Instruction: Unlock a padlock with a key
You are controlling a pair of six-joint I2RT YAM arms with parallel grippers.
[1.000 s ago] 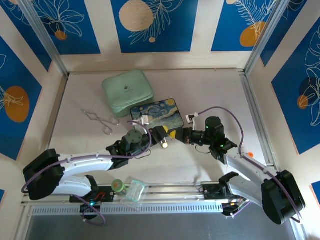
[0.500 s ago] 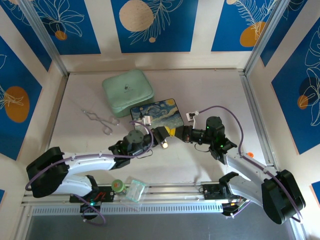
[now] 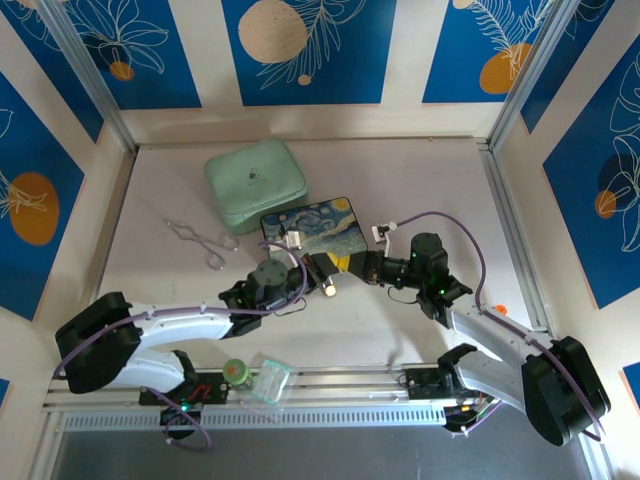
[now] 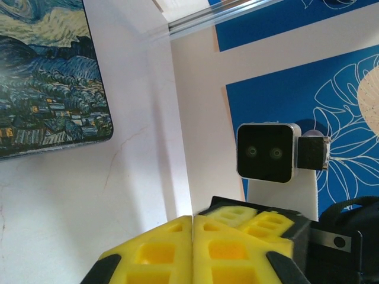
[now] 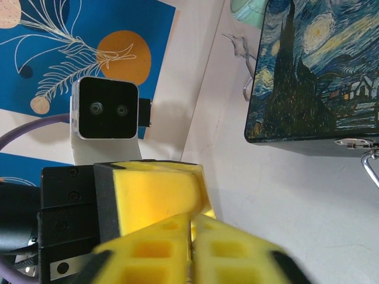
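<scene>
Left claw (image 4: 193, 251) — pads pressed together; right claw (image 5: 190, 257) — same, tip-to-tip at 6 o'clock of box (image 3: 312, 228). Grip on padlock or key: not discernible. Unlocking seemingly unfinished.

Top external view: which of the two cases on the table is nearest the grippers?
The dark-blue Starry Night box, just behind the left gripper and right gripper; the plain mint-green case lies farther back, to the left.

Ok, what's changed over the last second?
The left gripper moved slightly right toward the right gripper; their tips still nearly meet in front of the Starry Night box. Both grippers stayed shut. The right gripper, box, green case and tongs kept their places.
</scene>
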